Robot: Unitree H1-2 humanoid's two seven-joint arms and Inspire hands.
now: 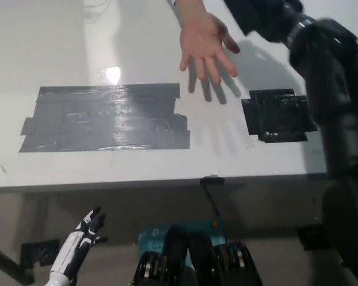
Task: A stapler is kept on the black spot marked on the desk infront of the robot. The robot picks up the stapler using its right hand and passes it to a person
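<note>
R arm [331,89] reaches far over the desk [77,53], its hand [286,15] up at the far edge, closed on the black stapler [250,15], which is lifted off the desk, partly cut by the frame top. A person's open hand [203,42], palm up, sits just left of the stapler. Small black spot [278,115] near-right lies bare; big grey tape patch [104,117] at left. L hand [86,229] rests low near-left below desk edge, fingers spread, holding nothing.

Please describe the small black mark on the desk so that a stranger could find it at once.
Start from the white desk and find the wide grey tape patch in its middle. To the right of it, near the front edge, lies the small black mark. It is darker, squarer and much smaller than the grey patch.
</note>
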